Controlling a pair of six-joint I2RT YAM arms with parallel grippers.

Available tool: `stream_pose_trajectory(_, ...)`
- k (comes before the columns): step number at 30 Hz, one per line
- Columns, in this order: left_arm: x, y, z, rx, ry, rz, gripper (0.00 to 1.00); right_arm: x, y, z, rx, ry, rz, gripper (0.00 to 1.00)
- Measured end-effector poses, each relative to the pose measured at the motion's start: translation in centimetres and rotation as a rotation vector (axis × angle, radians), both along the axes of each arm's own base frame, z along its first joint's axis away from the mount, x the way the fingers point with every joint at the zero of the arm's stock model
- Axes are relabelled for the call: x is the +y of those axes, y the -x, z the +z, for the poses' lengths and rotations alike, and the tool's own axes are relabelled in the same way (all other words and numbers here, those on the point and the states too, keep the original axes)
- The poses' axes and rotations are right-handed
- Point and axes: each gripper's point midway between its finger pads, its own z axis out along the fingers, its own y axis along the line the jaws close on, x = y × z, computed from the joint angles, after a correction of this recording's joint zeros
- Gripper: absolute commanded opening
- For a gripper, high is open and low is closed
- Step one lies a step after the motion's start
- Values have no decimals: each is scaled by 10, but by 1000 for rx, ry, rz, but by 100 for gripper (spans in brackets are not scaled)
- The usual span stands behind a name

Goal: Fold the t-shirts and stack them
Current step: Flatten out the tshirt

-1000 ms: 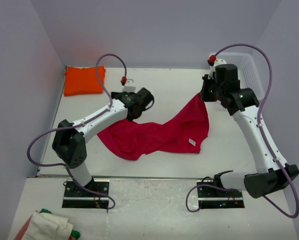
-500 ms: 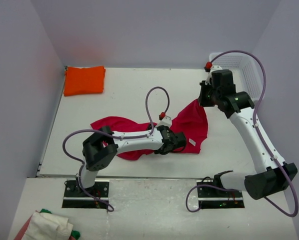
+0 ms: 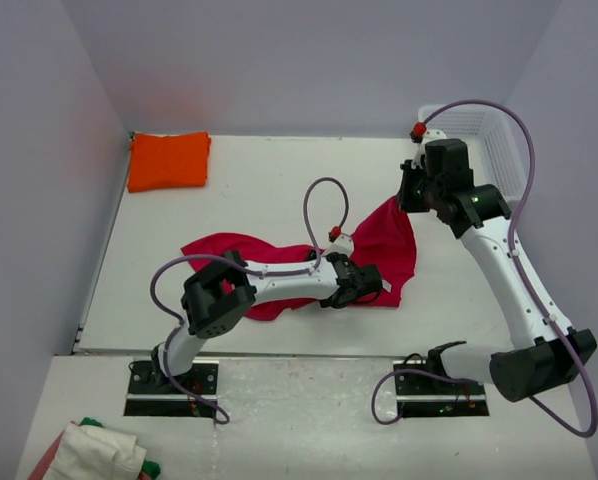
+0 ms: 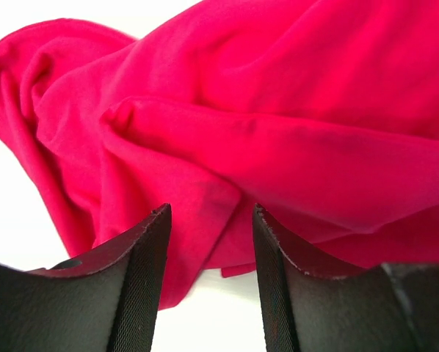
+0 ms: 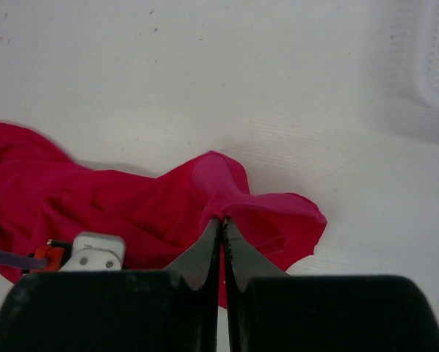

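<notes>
White tabletop (image 3: pixel 249 170) offered bare surface along its far edge and left side. Crimson t-shirt (image 3: pixel 387 245) lay crumpled centre-right, its hem near the front edge. Orange t-shirt (image 3: pixel 167 160) sat folded in the far-left corner. Right gripper (image 5: pixel 221 220) jaws pinched a raised crimson fold. Left gripper (image 4: pixel 208 213) jaws stood partly apart at the crimson hem.

Readable text, brands, numbers, signs: none for you to log.

Item 1: small white tag (image 3: pixel 385 285) on the crimson t-shirt (image 3: pixel 384 245), lying just beside the black wrist joint of the left arm (any print on it is too small to make out from the top view).
</notes>
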Motion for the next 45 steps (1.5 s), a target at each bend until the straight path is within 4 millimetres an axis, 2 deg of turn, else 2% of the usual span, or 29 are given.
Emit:
stream_pose_trajectory(7,-13,-4,-18,24,6,-19,50,0,1,3,-12,-5,2,0)
stream_pose_trajectory(12,-9,-8,-27,37,-10,-4,50,1,3,2,-9,-10,9,0)
stream_pose_trajectory(20,7,-19,-30,35,-16,38,49,2,4,1,-6,-11,11,0)
stream_pose_trajectory(23,14,-21,-30,36,-20,53,44,2,4,1,-6,-11,11,0)
stream_pose_trajectory(26,18,-24,-31,35,-25,62,35,2,4,1,-5,-11,11,0)
stream_pose_trajectory(33,21,-27,-29,27,-33,65,31,2,3,0,-3,-10,11,0)
stream_pose_trajectory(40,26,-32,-27,20,-46,74,19,2,2,-3,7,-7,12,0)
stream_pose_trajectory(43,28,-32,-24,16,-43,77,11,3,1,-6,15,-4,12,0)
stream_pose_trajectory(45,30,-30,-19,11,-34,82,1,3,0,-7,19,-4,12,0)
